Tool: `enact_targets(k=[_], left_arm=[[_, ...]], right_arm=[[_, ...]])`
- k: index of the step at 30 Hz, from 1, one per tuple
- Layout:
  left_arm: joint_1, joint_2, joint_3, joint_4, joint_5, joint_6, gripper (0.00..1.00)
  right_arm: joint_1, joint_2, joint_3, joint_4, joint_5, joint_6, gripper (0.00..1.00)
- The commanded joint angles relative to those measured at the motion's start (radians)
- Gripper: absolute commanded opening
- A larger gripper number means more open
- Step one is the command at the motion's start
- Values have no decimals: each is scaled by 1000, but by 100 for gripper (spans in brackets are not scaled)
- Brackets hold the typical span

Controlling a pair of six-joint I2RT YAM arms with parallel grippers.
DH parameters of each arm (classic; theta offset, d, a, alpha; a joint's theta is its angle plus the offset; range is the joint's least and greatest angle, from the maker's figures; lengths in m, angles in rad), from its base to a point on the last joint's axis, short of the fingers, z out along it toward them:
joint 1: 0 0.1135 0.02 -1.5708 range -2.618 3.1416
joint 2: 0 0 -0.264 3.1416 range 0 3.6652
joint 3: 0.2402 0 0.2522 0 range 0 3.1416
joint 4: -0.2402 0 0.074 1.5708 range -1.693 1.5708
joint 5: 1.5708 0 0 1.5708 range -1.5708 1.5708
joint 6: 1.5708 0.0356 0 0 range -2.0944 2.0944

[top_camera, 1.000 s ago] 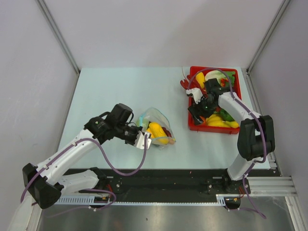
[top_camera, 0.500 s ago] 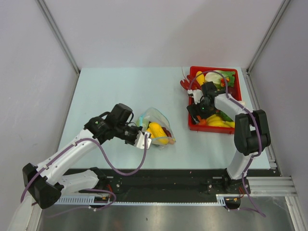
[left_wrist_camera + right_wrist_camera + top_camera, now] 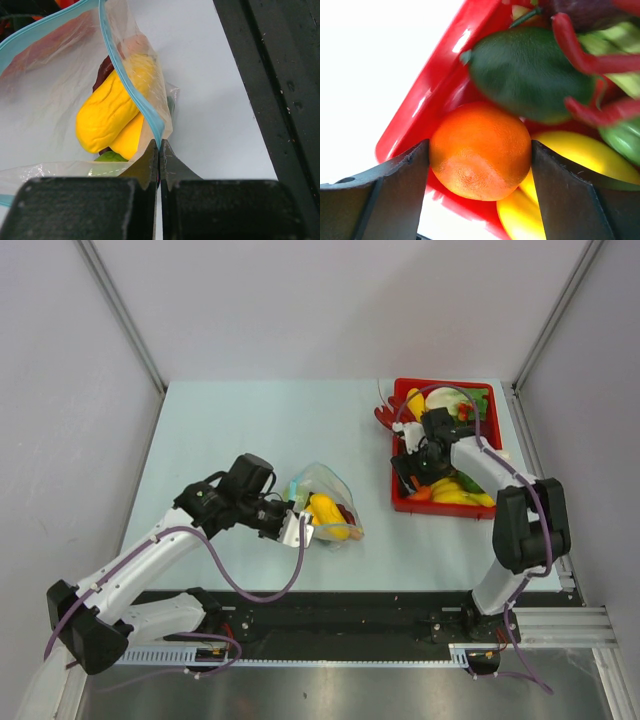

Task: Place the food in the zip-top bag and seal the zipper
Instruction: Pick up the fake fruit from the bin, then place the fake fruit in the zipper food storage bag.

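Your right gripper (image 3: 480, 150) clamps the orange ball (image 3: 479, 155) squarely between its fingers, red tray (image 3: 435, 85) beneath, your left gripper (image 3: 159, 150) pinched shut on the zip-top bag's (image 3: 50, 100) zipper (image 3: 131, 87) edge

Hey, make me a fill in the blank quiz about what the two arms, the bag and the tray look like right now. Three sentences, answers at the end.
1. The left gripper is shut on the ____ zipper at the bag's mouth.
2. The jaws of the right gripper flank the orange ball, which lies in a ____ tray.
3. The largest food piece inside the zip-top bag is ____.

Missing words: blue; red; yellow.
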Motion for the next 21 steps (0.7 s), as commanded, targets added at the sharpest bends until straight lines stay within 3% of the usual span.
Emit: enact_targets(k=[1,7,10,16,21], left_arm=[[18,-4,16,10,39,-15,0],[24,-15,13,28,51,-25,0],[30,-19,12,45,61,-31,0],[48,-24,27,75,94,-51,0],[56,-44,30,94,101,-57,0]], right_arm=[[11,-143,11,-80,-39,1,51],[16,-290,99,-91,-219,57,49],[62,-355,155,5,-340,148,48],[259,-381,215,261,-433,277,48],[362,-318,232,322,-451,297,43]])
